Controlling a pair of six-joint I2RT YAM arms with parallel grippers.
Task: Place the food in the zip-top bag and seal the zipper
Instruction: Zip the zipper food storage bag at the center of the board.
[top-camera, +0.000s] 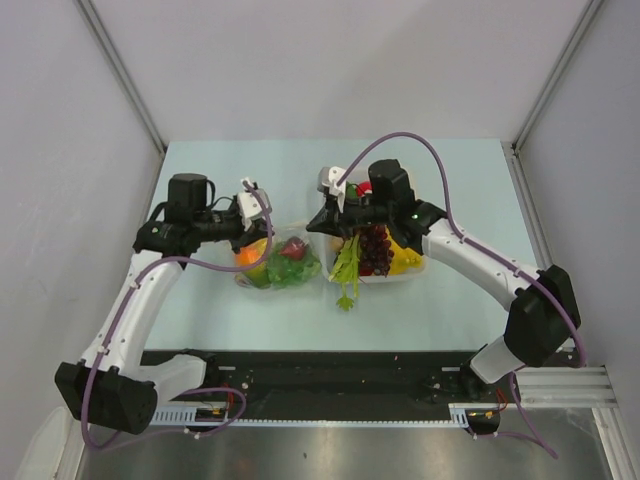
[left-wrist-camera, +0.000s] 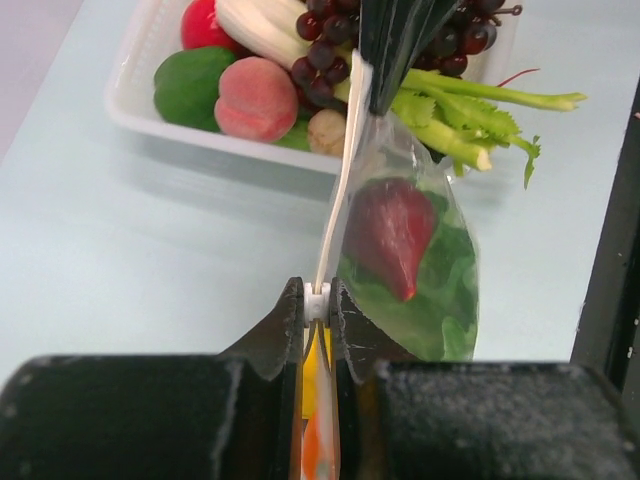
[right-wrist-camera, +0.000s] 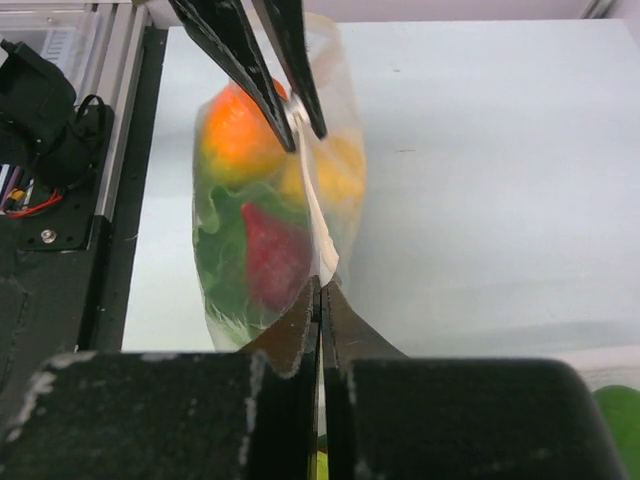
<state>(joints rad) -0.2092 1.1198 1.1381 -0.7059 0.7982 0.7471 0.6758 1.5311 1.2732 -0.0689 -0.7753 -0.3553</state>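
While the left gripper pinches the zipper, the right gripper seemingly clamps its other end.

tray: mostly cut off at bottom right | zip-top bag: near end hidden behind right gripper | green item: cut off, unidentifiable

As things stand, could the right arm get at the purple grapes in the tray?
Probably not yet. The grapes lie close by, uncovered in the white tray, but the right pincer is shut on the zipper of the zip-top bag, so it must let go first.
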